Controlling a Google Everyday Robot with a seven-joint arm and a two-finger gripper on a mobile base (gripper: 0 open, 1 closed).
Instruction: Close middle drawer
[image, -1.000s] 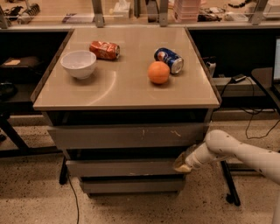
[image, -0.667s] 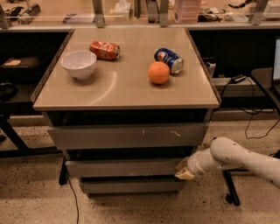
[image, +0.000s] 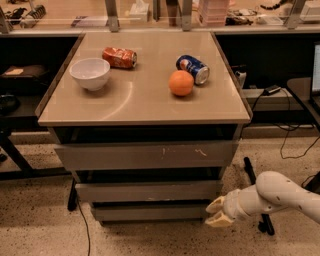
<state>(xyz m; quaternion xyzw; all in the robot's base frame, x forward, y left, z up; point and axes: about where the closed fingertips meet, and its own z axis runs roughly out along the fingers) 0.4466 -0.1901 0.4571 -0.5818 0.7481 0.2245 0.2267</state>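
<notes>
No legible text on red can (image: 120, 57) or blue can (image: 193, 69), gripper (image: 217, 212) right of middle drawer (image: 147, 191)

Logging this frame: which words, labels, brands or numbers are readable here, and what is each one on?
No text here can be read.
Red can: the print is too blurred to read.
Blue can: the lettering is too blurred to read.
Middle drawer: plain front, no markings.
Gripper, low at the right by the drawers' right ends: no label visible.
</notes>
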